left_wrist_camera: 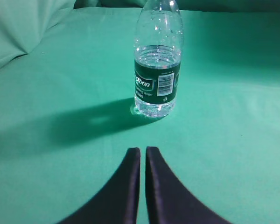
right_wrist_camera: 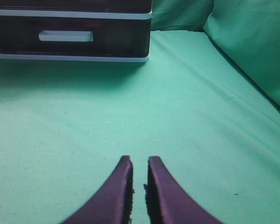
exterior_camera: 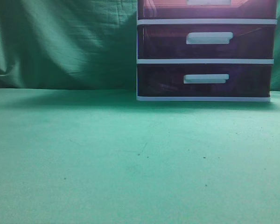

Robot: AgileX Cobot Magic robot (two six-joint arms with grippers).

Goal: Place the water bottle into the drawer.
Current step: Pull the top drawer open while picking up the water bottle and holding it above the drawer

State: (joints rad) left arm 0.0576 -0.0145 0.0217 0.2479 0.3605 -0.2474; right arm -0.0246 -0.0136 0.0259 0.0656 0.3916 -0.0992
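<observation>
Left claw (left_wrist_camera: pixel 143 151) pressed nearly together, empty, aimed at the water bottle (left_wrist_camera: pixel 157 70) standing upright on the table (left_wrist_camera: pixel 233 140) ahead; it must spread first or it'll knock the bottle over. Right claw (right_wrist_camera: pixel 140 161) also near-closed, empty, facing the drawer unit (right_wrist_camera: pixel 72 32). All drawers look closed, bottom drawer (exterior_camera: pixel 204 80) included: risk is arriving with nowhere to put the bottle.
</observation>
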